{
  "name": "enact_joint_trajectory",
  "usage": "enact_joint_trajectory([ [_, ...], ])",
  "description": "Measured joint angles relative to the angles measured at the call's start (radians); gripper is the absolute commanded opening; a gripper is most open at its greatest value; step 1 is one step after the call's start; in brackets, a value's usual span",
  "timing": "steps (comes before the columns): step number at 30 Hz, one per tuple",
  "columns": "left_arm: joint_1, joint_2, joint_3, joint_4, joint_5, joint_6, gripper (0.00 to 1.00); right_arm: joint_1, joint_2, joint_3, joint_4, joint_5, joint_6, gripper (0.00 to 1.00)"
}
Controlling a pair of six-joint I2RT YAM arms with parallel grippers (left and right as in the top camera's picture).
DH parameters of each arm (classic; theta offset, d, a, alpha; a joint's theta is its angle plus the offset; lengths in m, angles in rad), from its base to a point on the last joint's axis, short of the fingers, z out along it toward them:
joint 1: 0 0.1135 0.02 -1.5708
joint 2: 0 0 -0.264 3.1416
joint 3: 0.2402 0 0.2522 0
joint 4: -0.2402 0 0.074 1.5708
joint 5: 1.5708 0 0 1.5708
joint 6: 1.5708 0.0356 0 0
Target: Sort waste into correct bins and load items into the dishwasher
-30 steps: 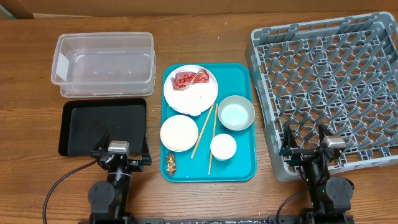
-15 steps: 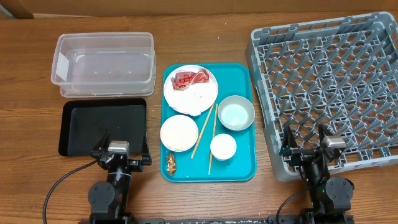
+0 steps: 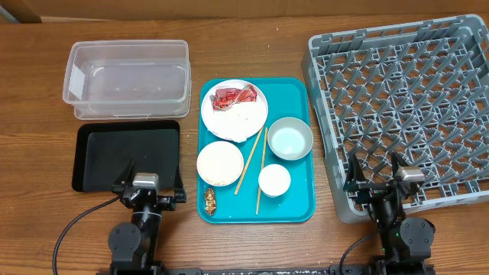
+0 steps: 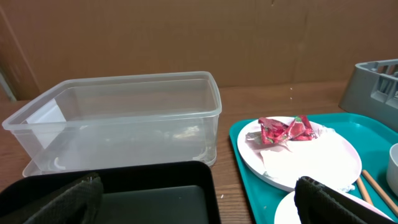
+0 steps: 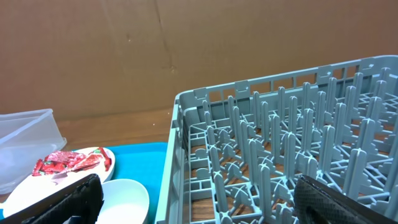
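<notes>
Watching from overhead, I see the teal tray holding a plate with the red wrapper, a white bowl, a pale bowl, a cup, chopsticks and a brown scrap. The clear tub and black tray sit to its left, the grey rack to its right. The left pincer and right pincer gape wide, gripping nothing.

Wooden table carries 4 things directly: clear tub far-left, black tray just below it, teal tray centre, grey dish rack right.
</notes>
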Motion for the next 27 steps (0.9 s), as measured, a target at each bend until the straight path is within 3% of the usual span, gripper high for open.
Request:
enact_joint_trajectory([
  [8, 0.0, 0.0, 0.002, -0.001, 0.021, -0.142, 1.0, 0.0, 0.0, 0.0, -0.012, -0.005, 0.132, 1.0],
  [15, 0.0, 0.054, 0.096, -0.085, 0.025, -0.184, 1.0, 0.0, 0.062, 0.104, -0.198, -0.026, 0.172, 1.0],
  [24, 0.0, 0.409, 0.408, -0.201, 0.061, -0.188, 1.0, 0.0, 0.369, 0.454, -0.475, -0.065, 0.18, 1.0],
  [27, 0.0, 0.589, 0.572, -0.319, 0.111, -0.188, 1.0, 0.0, 0.508, 0.59, -0.619, -0.079, 0.182, 1.0],
])
